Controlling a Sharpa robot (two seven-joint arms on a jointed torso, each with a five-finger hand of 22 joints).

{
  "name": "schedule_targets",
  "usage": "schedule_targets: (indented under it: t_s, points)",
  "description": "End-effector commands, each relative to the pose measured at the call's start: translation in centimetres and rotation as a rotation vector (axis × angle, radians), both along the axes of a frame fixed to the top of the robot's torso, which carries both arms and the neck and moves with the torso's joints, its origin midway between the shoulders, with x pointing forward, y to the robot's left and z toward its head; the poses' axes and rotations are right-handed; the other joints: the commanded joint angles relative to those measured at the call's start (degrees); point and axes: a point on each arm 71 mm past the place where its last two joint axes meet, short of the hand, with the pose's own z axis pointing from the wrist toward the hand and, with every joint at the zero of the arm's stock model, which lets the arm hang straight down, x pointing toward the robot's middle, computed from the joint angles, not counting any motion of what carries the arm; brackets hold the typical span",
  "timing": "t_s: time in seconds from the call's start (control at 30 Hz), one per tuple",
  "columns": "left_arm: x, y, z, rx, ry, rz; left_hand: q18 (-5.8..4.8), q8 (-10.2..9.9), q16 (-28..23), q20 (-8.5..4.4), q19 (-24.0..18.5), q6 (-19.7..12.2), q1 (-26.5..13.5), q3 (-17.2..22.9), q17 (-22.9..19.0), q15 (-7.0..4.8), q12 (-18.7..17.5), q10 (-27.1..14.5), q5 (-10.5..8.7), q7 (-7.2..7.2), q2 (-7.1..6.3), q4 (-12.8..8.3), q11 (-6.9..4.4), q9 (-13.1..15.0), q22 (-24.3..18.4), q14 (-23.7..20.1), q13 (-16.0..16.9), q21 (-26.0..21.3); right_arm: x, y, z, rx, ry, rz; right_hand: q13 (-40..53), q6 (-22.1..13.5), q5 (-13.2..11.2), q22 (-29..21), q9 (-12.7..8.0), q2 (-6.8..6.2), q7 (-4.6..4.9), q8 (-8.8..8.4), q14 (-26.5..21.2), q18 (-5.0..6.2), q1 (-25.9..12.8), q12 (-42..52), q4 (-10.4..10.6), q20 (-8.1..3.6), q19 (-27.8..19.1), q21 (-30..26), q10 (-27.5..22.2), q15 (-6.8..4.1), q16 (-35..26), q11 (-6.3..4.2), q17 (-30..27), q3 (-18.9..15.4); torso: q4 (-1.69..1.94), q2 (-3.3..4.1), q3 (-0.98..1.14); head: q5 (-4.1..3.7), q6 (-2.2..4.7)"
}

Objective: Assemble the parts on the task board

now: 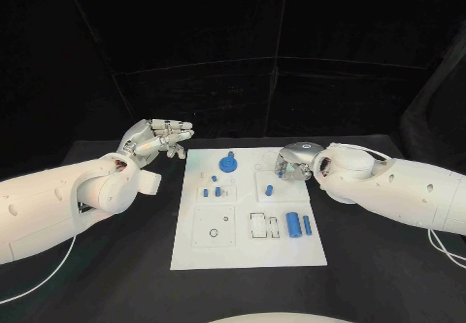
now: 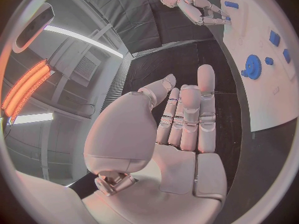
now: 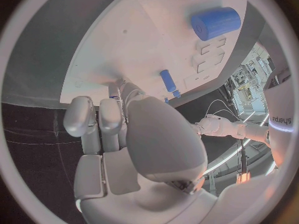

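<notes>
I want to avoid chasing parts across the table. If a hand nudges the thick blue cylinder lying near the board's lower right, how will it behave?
The thick blue cylinder lies on its side on the flat task board, so it will probably roll if pushed across its axis. It looks solid and stiff, unlikely to bend. The thinner blue pin lies close beside it, so a roll that way may knock it.

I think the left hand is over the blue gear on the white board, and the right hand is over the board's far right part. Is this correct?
Not quite. The left hand is raised beside the task board, off its far left corner over the black table, holding nothing; the blue gear lies untouched. The head view shows this. The right hand is indeed over the board's far right part.
</notes>
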Motion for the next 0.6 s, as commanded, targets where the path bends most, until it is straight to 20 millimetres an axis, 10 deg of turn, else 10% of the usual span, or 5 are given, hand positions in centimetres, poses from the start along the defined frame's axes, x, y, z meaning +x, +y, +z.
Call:
schedule_targets:
  t_s: [0.03,0.6]
  points:
    - [0.05,0.07,0.17,-0.011,-0.008,0.005,0.74,0.36,-0.2,-0.01,-0.48,0.27,0.11,0.28,-0.05,-0.06,0.26,0.35,0.02,-0.07,0.68,-0.18,-0.12,-0.07,-0.09,-0.53,-0.02,-0.25,-0.04,0.14,-0.33,-0.01,0.027,0.009,0.02,0.69,-0.26,0.75,0.08,-1.73,0.05,-0.1,0.96,-0.58,-1.95,-0.78,-0.8,-0.12,0.63,0.64,1.01,0.29,0.3,-0.15,-0.13,4.2,0.0,0.01,-0.03,-0.01,-0.15]
    - [-0.01,0.22,0.17,-0.008,-0.003,0.009,0.76,0.41,-0.4,-0.06,-0.61,0.37,0.49,0.47,-0.41,-0.11,0.47,0.35,0.02,-0.06,0.74,-0.49,-0.13,-0.07,-0.18,-0.78,-0.04,-0.39,-0.17,0.49,-0.15,-0.002,0.004,0.006,0.15,2.62,-0.05,3.65,0.26,-3.66,-0.4,0.17,1.18,-1.14,-6.34,-1.4,-4.22,-0.38,2.2,2.64,3.41,-0.05,1.41,-0.74,0.13,11.27,-0.08,-0.07,-0.02,-0.04,-0.61]
